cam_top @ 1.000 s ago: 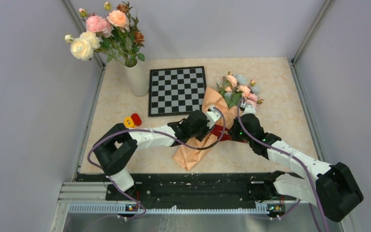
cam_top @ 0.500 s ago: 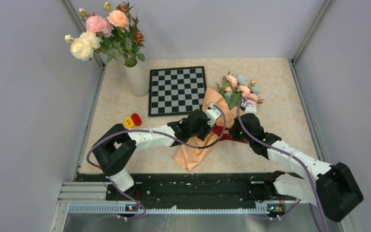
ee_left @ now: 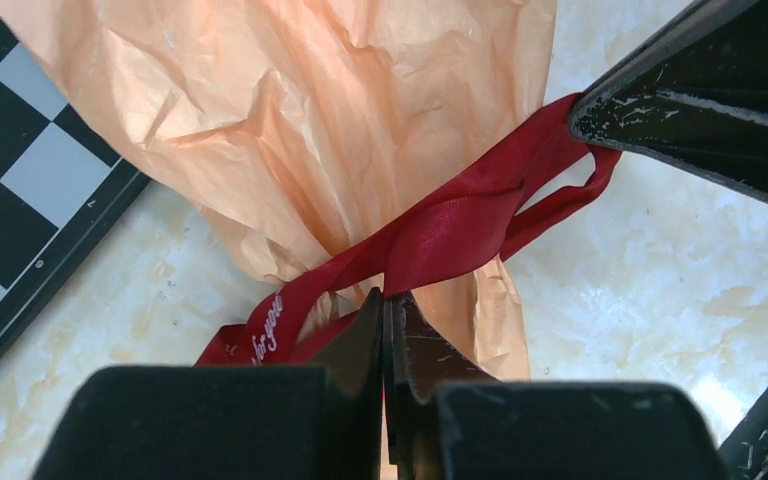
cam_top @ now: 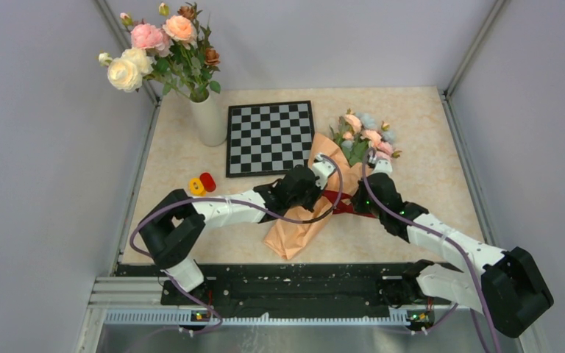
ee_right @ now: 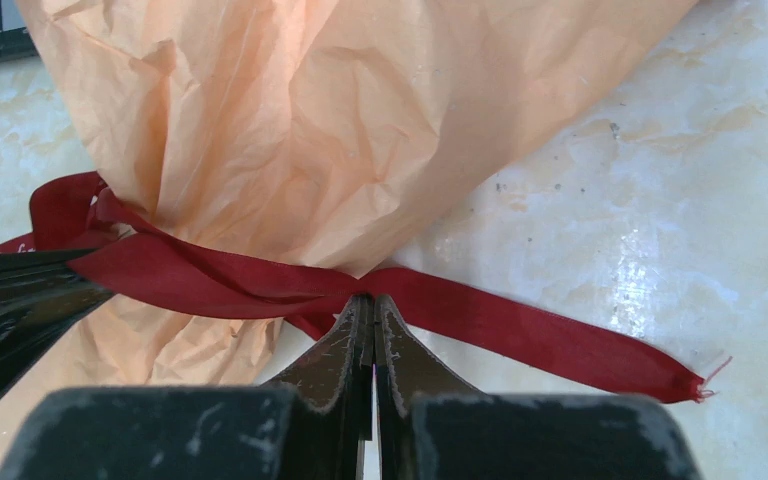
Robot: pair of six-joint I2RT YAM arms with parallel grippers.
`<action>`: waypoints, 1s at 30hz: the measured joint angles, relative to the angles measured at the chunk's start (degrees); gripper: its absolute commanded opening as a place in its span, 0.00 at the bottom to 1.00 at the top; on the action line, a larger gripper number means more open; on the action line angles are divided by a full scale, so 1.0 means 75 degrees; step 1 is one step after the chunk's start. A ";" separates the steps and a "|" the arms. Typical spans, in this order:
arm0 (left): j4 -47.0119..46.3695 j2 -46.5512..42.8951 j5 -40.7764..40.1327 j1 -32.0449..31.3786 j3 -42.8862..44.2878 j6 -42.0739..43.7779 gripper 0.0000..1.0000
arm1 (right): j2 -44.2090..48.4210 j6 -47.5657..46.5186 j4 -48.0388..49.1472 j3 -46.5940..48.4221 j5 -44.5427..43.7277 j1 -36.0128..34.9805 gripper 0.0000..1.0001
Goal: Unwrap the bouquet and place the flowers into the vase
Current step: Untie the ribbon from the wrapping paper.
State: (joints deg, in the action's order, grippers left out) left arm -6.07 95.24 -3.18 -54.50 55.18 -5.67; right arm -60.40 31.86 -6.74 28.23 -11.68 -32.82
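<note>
The bouquet, a cone of crinkled peach paper, lies slantwise across the table middle, with the flowers at its far end. A dark red ribbon is tied round its waist. My left gripper is shut on a strand of that ribbon at the bouquet's left side. My right gripper is shut on the ribbon at the right side, where a loose tail trails over the table. Both grippers sit close together over the tie, left gripper and right gripper. The white vase stands at the far left.
Large cream, pink and peach roses fill the vase. A chessboard lies flat behind the bouquet, its corner touching the paper. Two small pieces, one yellow and one red, rest near the left arm. Grey walls close in both sides.
My left gripper has closed its jaws onto the ribbon strand and its wrist has moved slightly. The right gripper stays shut in the same place.
</note>
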 measured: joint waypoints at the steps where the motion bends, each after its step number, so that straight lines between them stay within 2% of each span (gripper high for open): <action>1: 0.0000 -0.0038 -0.0038 0.0000 0.0000 -0.0070 0.00 | 0.0000 0.0032 -0.0032 0.0000 -0.0052 0.0000 0.00; 14: 0.0154 -0.0790 -0.0938 0.0219 -0.0090 -0.1501 0.00 | 0.0542 0.0574 -0.0458 0.0009 -0.1093 0.0000 0.00; 30: 0.0545 -0.2087 -0.0635 0.2474 -0.1769 -0.3902 0.00 | 0.0367 0.2092 -0.0530 -0.0539 -0.1431 0.0017 0.02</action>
State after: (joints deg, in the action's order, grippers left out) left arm -1.98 79.59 -7.94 -35.94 41.91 -34.94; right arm -57.65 47.55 -10.72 24.18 -22.41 -32.69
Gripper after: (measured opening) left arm 0.008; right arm 0.009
